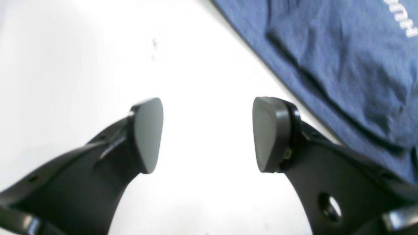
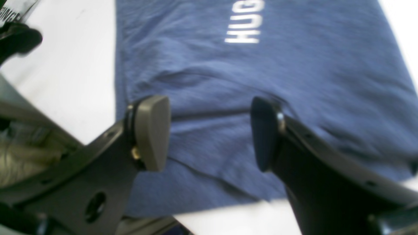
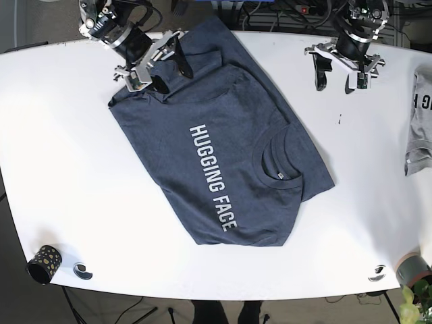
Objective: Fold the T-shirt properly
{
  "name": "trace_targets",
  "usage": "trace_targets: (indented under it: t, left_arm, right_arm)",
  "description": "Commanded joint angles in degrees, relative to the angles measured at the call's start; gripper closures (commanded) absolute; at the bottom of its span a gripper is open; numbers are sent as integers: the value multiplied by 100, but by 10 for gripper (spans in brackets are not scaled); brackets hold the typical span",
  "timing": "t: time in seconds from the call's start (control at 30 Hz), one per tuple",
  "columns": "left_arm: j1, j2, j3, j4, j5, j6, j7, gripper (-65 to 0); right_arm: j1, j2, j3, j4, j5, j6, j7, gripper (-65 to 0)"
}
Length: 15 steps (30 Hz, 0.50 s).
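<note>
T-shirt (image 3: 223,169), navy, lies spread on the white tabletop (image 3: 61,169). Right pincer (image 2: 209,133) hovers spread wide above its corner, holding nothing. Left pincer (image 1: 207,135) gapes empty over bare tabletop beside it.

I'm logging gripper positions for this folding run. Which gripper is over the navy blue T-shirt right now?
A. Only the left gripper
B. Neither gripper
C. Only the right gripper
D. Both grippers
C: the right gripper hangs open above a corner of the navy blue T-shirt, with cloth showing between its fingers in its wrist view, while the left gripper is open over the bare white table, off the cloth.
</note>
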Motion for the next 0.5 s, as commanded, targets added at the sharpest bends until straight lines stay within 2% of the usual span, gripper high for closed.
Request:
trace_targets:
  t: [0.0,0.1,0.23,0.47]
  left_arm:
    - [23,-29,-55,99,-44,-12,-109,-414]
    - [-73,-38,-64,99,-35,-12,-109,-456]
    - [-82,-46,-64,46,-35,-12,-109,-458]
    - [-82,-46,-73,29,-35,-12,-109,-458]
  right_arm:
    - [253,28,-244,93,91,71,-114,-379]
    - [657,28,-763,85,74,71,-623,-379]
    - [1246,28,-1396,-30,65,62,-1081,-382]
    - [2283,-16,-2249,-583,65,27,-1353,-384]
